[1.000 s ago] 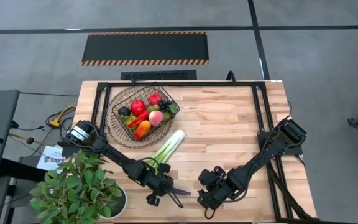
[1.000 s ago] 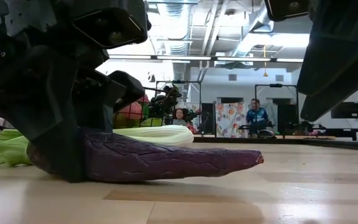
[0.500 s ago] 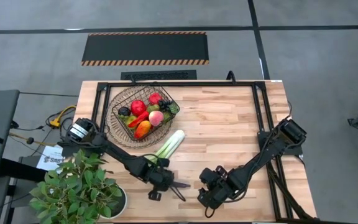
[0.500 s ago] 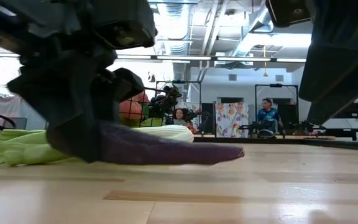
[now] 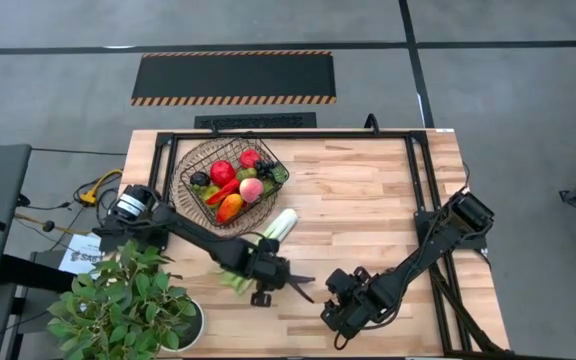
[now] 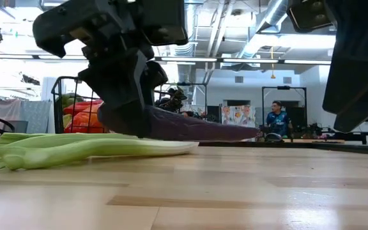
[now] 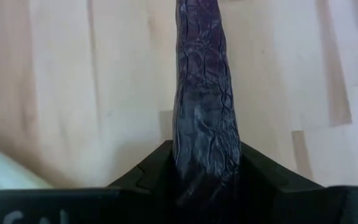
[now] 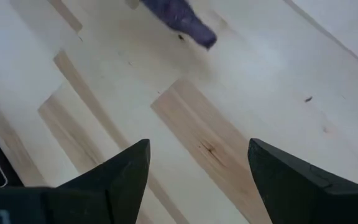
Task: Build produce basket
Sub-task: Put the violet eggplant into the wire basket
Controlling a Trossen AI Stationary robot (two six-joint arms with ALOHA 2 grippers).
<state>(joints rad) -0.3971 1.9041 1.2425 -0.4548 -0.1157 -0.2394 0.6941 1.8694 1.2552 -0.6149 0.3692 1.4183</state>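
Note:
My left gripper [image 5: 268,277] is shut on a long, wrinkled purple aubergine [image 5: 296,285] near the table's front middle, and the aubergine hangs above the wood [image 6: 197,131]. A green-white leek [image 5: 271,233] lies flat on the table just behind it [image 6: 88,148]. The dark wire basket [image 5: 183,185] stands at the far left and holds red, orange and dark produce [image 5: 236,185]. My right gripper [image 5: 340,312] hovers open to the right of the aubergine. Its wrist view shows the aubergine's tip [image 8: 188,23] beyond its fingers. My left gripper pinches the aubergine's thick end [image 7: 204,146] between its two fingers [image 7: 260,174], which slant down from above. The aubergine sticks out ahead of the fingers toward the table's right. It is lifted clear of the table, nearly level, with its pointed tip [image 6: 251,134] slightly lower.
A leafy potted plant [image 5: 123,305] stands at the near left corner, beside my left arm. A dark metal frame [image 5: 418,170] runs along the table's far and right edges. Bare wood [image 5: 358,210] lies between the basket and my right arm.
My left gripper has risen and gone toward the table's far edge and a little to the right, carrying the aubergine. The aubergine lay on the table a second ago and now hangs clear of it, in front of the leek. My right gripper has stayed in place.

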